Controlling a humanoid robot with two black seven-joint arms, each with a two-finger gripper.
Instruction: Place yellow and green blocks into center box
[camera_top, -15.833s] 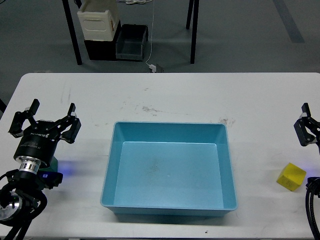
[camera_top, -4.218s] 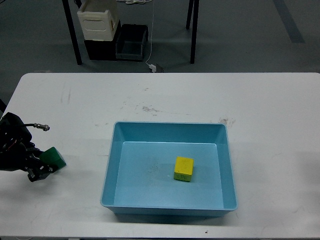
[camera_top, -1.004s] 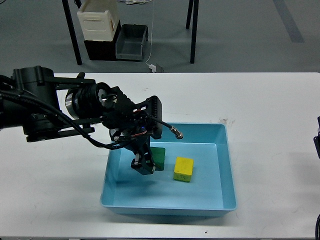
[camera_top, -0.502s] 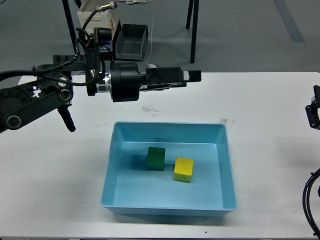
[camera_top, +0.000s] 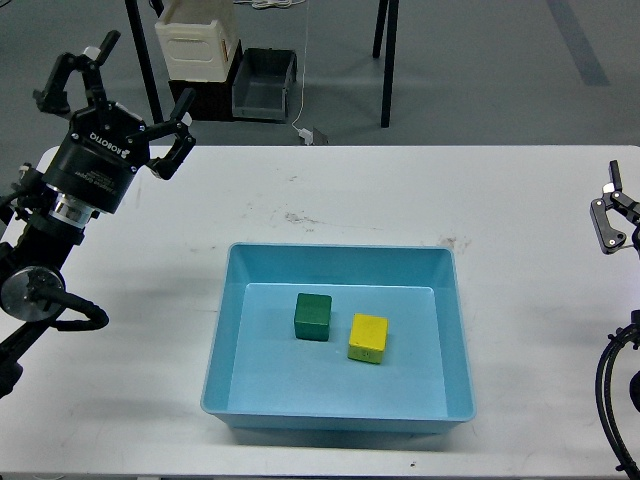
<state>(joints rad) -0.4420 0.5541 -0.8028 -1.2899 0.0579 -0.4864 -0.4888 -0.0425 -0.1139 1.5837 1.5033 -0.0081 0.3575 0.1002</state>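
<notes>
A green block (camera_top: 313, 316) and a yellow block (camera_top: 367, 337) lie side by side on the floor of the light blue box (camera_top: 338, 259) at the table's middle. My left gripper (camera_top: 115, 85) is raised at the far left, well away from the box, open and empty, its fingers spread. My right gripper (camera_top: 610, 215) shows only partly at the right edge, above the table, and whether its fingers are open cannot be made out.
The white table (camera_top: 330, 190) carries only the box. Behind the table on the floor stand a white container (camera_top: 197, 42), a dark bin (camera_top: 262, 85) and black legs of another table (camera_top: 385, 60).
</notes>
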